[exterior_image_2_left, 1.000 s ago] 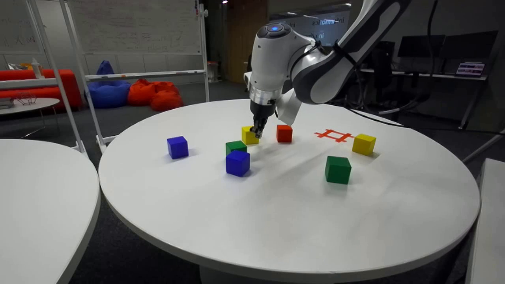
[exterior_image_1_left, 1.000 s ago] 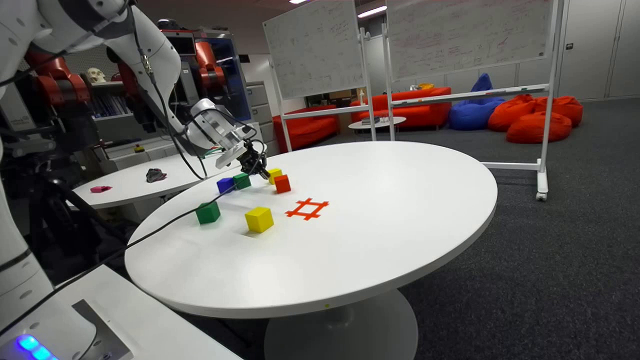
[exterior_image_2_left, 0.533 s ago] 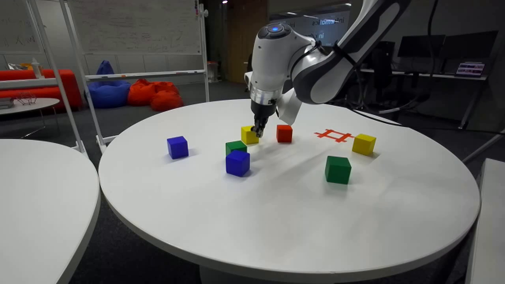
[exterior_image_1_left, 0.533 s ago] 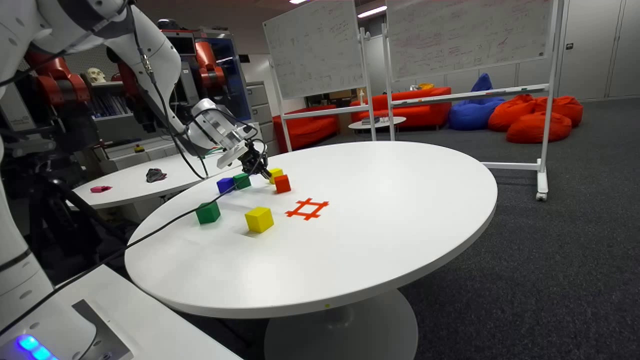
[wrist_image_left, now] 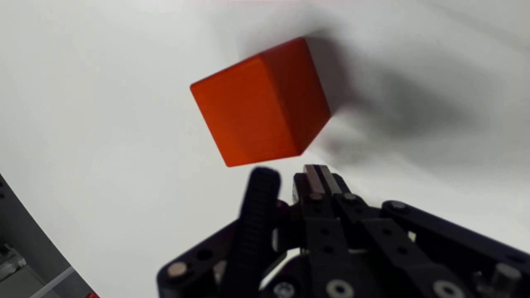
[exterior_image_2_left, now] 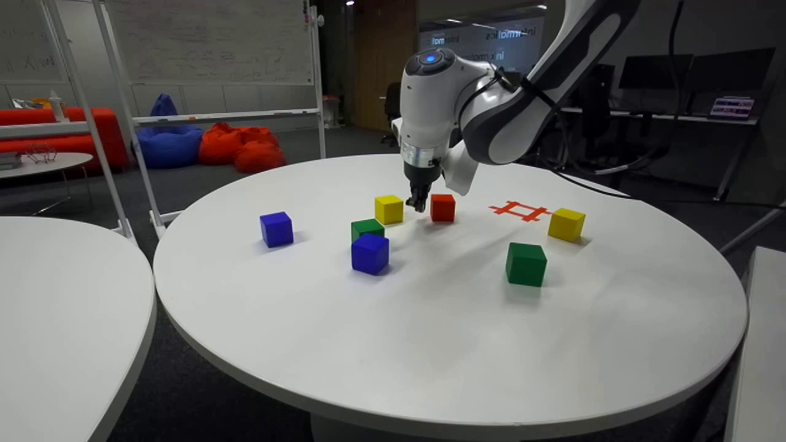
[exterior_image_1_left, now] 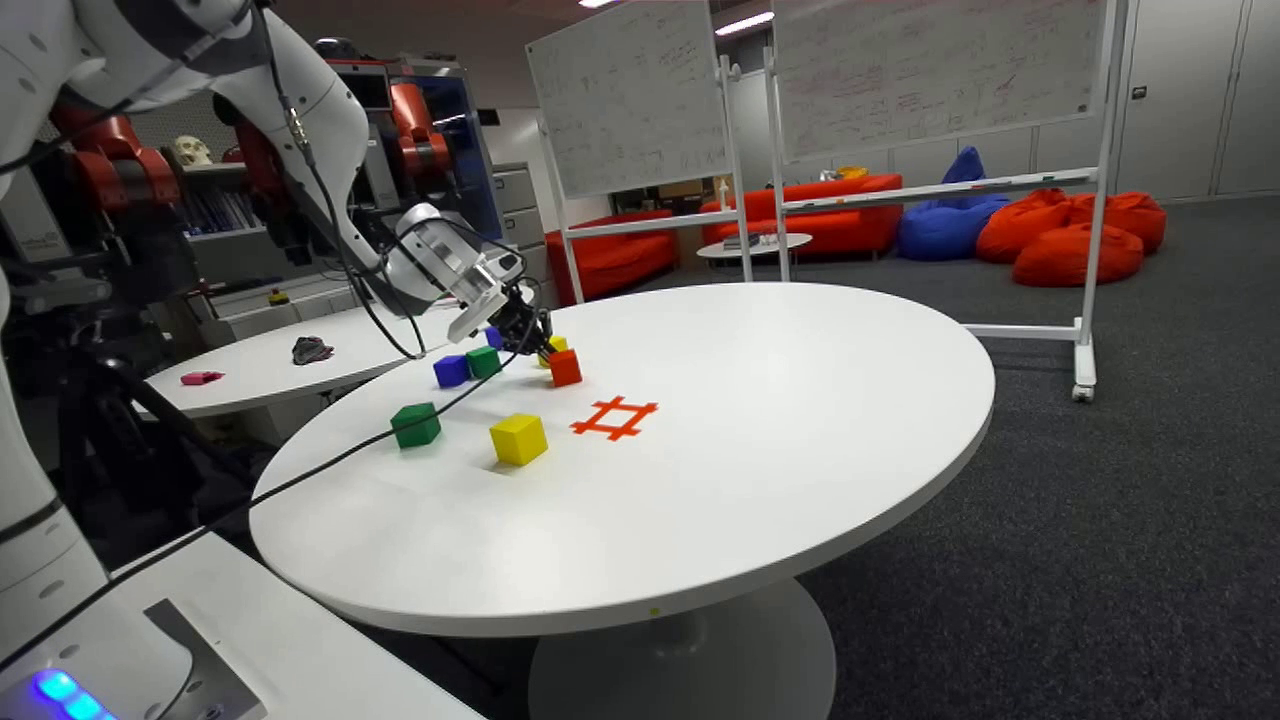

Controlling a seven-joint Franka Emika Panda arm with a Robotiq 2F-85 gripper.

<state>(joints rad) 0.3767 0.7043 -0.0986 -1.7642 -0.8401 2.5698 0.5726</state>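
- Cube (wrist_image_left: 261, 107): plain red, edges slightly rounded, one visible side darker in wrist view.
- Position: sits on table (exterior_image_2_left: 430, 344), between yellow block (exterior_image_2_left: 389, 210) and red outline (exterior_image_1_left: 606, 429) in both exterior views.
- Gripper (wrist_image_left: 321, 174): clenched, jaws together, just beside cube.
- Table: round, white, smooth-topped, on central pedestal (exterior_image_1_left: 690, 660).
- Room: whiteboards (exterior_image_1_left: 630, 100) with faint writing, red sofa (exterior_image_1_left: 845, 230), red and blue beanbags (exterior_image_1_left: 1060, 258), dark carpet (exterior_image_1_left: 1150, 420).

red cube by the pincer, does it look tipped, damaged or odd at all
Nothing stands out: the red cube rests flat on the table, its visible sides look unmarred, and the shut pincer is just clear of it.
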